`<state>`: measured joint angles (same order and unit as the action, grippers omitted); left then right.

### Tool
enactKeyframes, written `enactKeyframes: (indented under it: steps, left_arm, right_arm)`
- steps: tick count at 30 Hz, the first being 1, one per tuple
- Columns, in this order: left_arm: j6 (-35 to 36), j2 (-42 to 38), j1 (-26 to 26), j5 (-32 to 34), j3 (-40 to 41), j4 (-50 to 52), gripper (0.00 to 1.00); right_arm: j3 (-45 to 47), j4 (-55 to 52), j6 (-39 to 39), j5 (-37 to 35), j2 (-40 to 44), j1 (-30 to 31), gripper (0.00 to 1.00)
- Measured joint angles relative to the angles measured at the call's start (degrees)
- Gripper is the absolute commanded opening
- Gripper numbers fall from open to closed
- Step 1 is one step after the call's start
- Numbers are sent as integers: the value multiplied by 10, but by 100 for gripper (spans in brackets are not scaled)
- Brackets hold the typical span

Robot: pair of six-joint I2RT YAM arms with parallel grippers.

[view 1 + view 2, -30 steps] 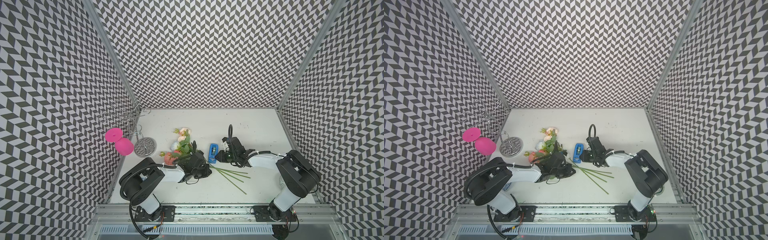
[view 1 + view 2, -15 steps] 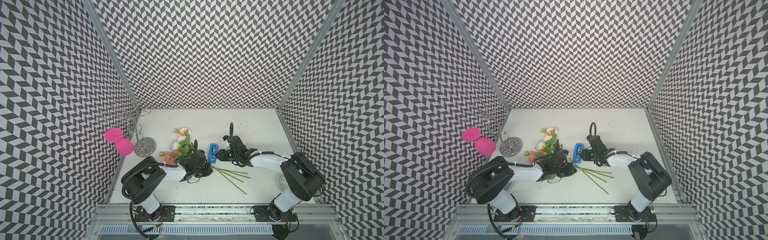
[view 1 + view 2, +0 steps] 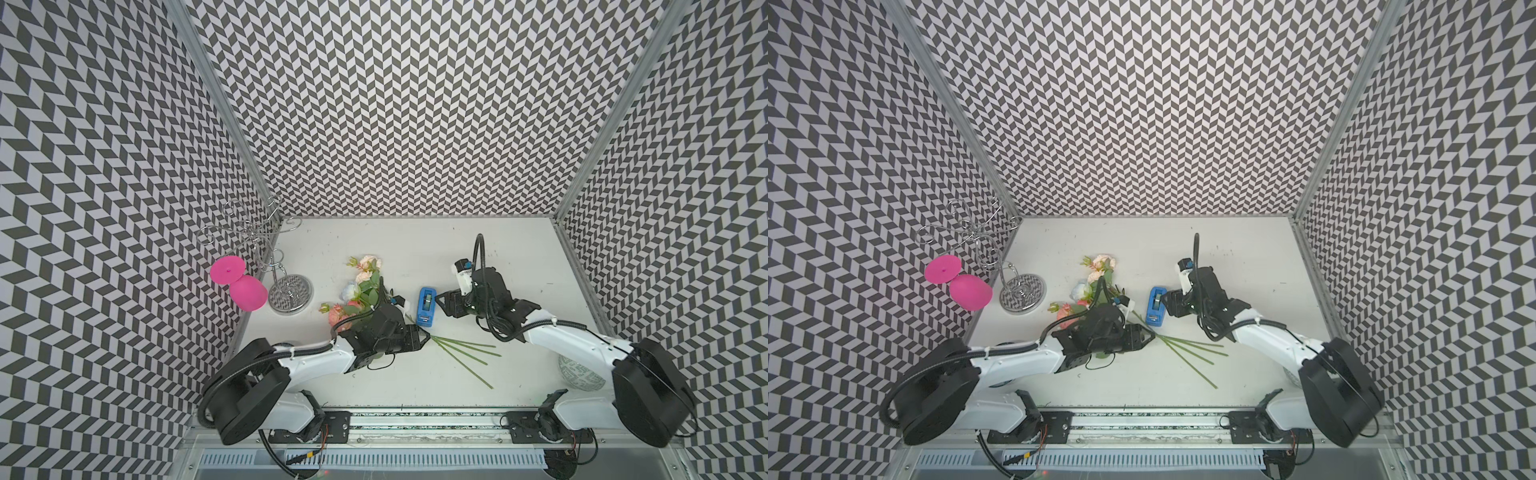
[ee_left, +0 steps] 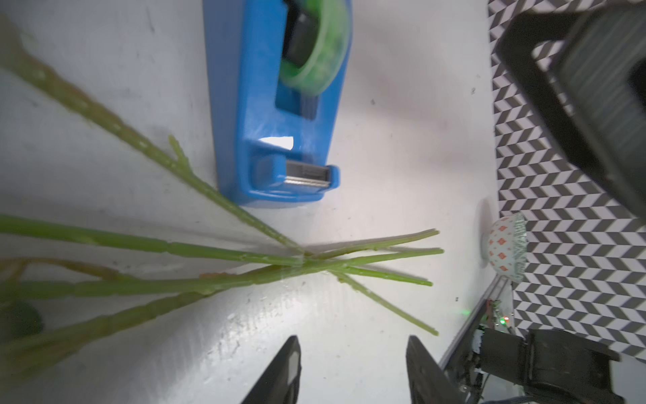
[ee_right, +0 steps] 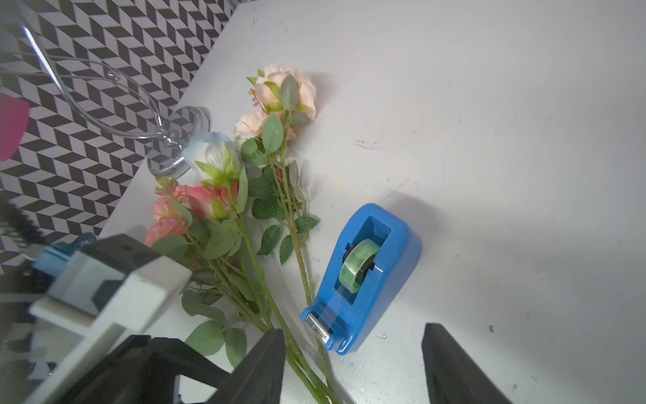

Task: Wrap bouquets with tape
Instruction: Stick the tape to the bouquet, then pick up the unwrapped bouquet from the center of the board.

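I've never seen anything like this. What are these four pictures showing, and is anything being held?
Two white robot arms stand at the edge of a table, each ending in a two-fingered gripper. Two pictures look down from overhead; the other two come from cameras on the arms' wrists. On the table are flowers, a blue tape dispenser and a patterned bowl; a pink goblet and wire stand are at one side. The left gripper and right gripper are both open, holding nothing.

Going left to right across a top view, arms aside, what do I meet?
Pink plastic goblet → silver wire stand's round base → pink, peach and white bouquet blooms → blue plastic tape dispenser → patterned white bowl
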<state>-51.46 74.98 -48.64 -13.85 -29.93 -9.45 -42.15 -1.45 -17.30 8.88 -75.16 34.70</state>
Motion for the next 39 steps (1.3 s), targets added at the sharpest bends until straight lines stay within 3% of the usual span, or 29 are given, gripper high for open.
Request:
enactKeyframes:
  steps: [3,9,16,19,24,29,39]
  left_arm:
    - [11,-47,10,-1,-2,17,57]
    - [31,-98,68,-27,-1,36,60]
    - [58,-87,93,-56,12,38,55]
    - [67,-66,96,-67,19,30,54]
    - [68,-55,104,-80,41,12,50]
    - [69,-54,105,-87,42,-3,50]
    - [68,-54,105,-91,44,-26,50]
  right_arm:
    - [37,35,9,-4,41,0,53]
    - [119,103,28,22,54,11,50]
    - [146,179,110,-63,27,168,41]
    - [145,210,151,-113,-3,197,35]
    - [144,226,186,-163,-63,209,28]
    - [157,260,209,-186,-70,212,24]
    - [162,298,233,-198,-93,218,23]
